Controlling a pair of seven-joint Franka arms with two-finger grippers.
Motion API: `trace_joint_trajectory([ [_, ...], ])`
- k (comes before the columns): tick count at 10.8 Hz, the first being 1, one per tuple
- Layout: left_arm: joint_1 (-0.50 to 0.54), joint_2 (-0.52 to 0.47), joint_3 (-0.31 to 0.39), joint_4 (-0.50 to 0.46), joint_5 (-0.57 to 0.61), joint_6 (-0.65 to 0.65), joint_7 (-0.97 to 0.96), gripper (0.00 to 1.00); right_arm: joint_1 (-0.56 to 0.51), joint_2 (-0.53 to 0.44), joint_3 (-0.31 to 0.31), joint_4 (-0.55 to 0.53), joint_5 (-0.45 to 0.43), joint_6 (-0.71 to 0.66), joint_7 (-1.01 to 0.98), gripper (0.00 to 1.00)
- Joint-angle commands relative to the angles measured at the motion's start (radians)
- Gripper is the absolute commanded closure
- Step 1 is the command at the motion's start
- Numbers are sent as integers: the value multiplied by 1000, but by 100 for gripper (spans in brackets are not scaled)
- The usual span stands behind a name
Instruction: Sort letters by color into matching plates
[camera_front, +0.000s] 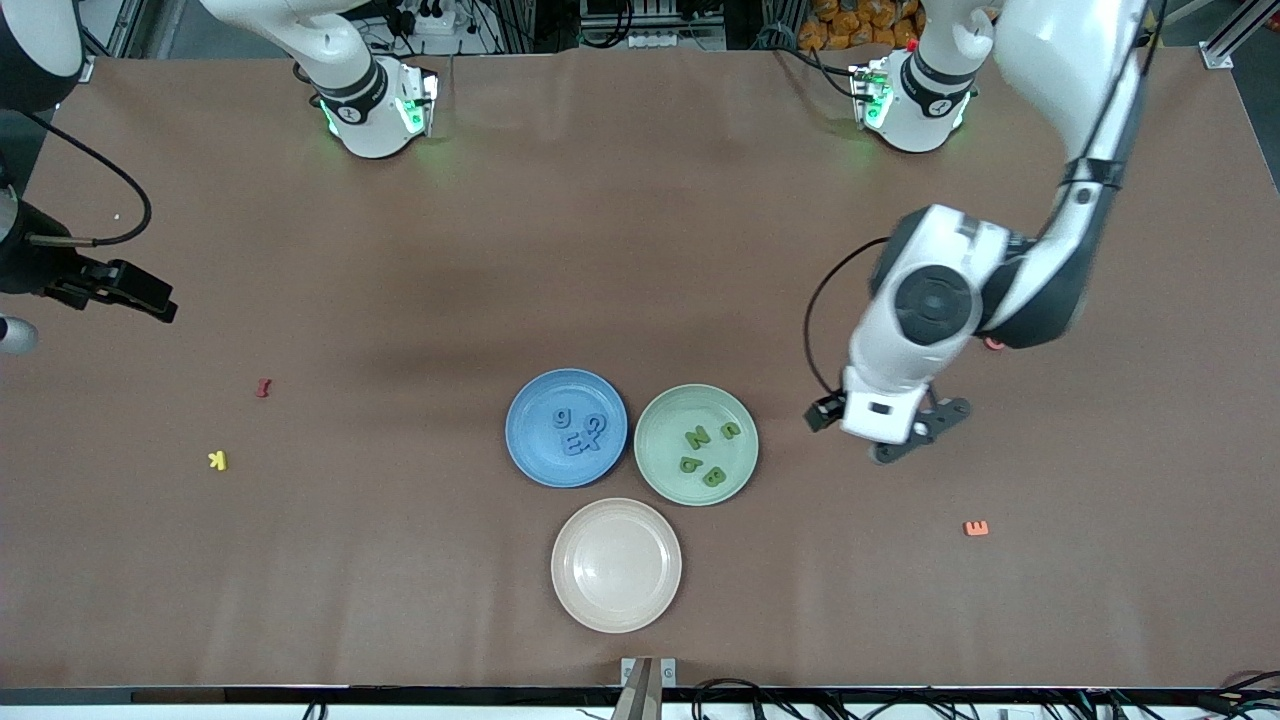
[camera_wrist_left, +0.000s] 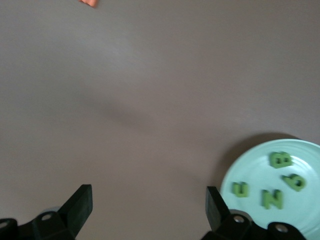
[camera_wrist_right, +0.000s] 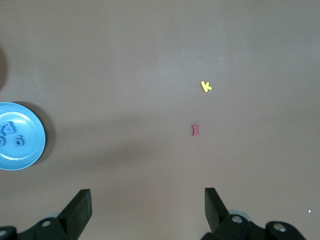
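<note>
Several blue letters (camera_front: 578, 432) lie in the blue plate (camera_front: 530, 450), and several green letters (camera_front: 705, 450) lie in the pale green plate (camera_front: 740, 470) beside it. My left gripper (camera_front: 922, 432) hovers open and empty over bare table, beside the green plate toward the left arm's end. In the left wrist view the left gripper (camera_wrist_left: 149, 205) has nothing between its jaws, with the green plate (camera_wrist_left: 310, 215) and its green letters (camera_wrist_left: 271, 198) off to one side. My right gripper (camera_front: 150, 300) waits open at the right arm's end of the table. The right gripper (camera_wrist_right: 148, 205) is empty, and the blue plate (camera_wrist_right: 27, 155) shows far off.
An empty beige plate (camera_front: 616, 600) sits nearer the front camera than the two coloured plates. An orange E (camera_front: 976, 528) lies toward the left arm's end. A yellow K (camera_front: 217, 460) and a red I (camera_front: 263, 387) lie toward the right arm's end.
</note>
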Motion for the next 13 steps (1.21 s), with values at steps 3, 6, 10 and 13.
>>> trace_joint_trajectory([
  [3,163,-90,-10,11,-99,-162,262,0,4,-3,4,-1,-19,3,8,0],
  [6,232,-145,-9,-29,-99,-189,335,0,4,-3,4,-1,-19,3,8,0],
  [10,223,-260,66,-171,-104,-186,483,0,4,-1,4,-3,-19,3,8,0],
  [13,125,-398,150,-357,-105,-135,518,0,4,-1,4,-3,-19,4,8,0],
])
